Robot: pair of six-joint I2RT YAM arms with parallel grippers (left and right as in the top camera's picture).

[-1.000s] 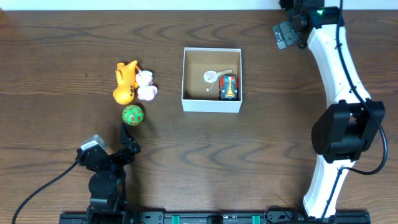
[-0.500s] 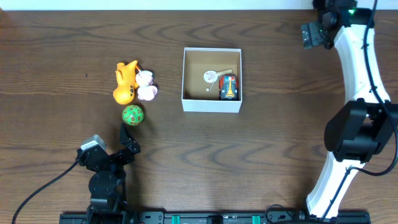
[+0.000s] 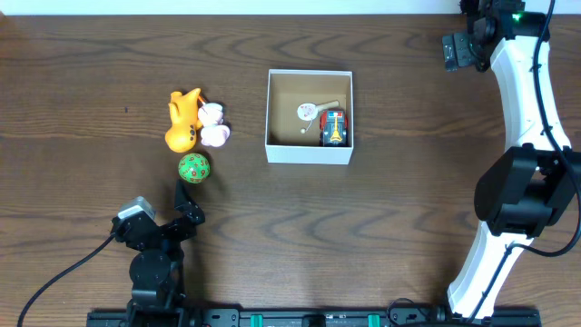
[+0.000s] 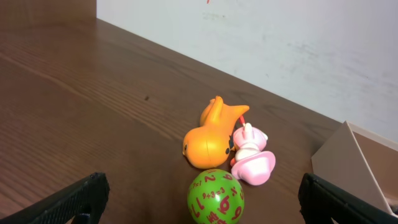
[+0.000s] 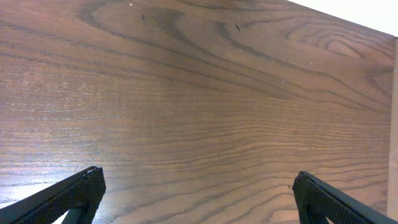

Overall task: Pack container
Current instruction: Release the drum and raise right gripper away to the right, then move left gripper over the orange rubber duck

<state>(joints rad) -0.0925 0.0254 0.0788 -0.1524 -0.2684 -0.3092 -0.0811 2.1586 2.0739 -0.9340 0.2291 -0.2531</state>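
Your container (image 3: 309, 153) sits open-topped near the middle of the surface (image 3: 399, 227), square to its edges, with the brown inside showing. In it you have 2 things: a red and blue toy car (image 3: 334, 128) in the near right corner, and a small white round piece (image 3: 307, 112) just beside the car on its left. Whether those 2 touch cannot be told from overhead. To the left of the container, well apart from it, 3 toys lie in a cluster. They are an orange duck (image 3: 183, 120), a pink toy (image 3: 215, 133) touching the duck's right side, and a green ball (image 3: 193, 168) with red markings just on the near side of them. Your left arm (image 3: 152, 250) sits low at the near left of the surface. The left jaws stand apart, the 2 black fingertips (image 4: 84, 194) at either edge of the wrist view, with the green ball ahead between them, near but not touched. Your right arm (image 3: 525, 100) reaches to the far right corner, well apart from the container. The right jaws are spread wide too, over plain wood grain in the wrist view.
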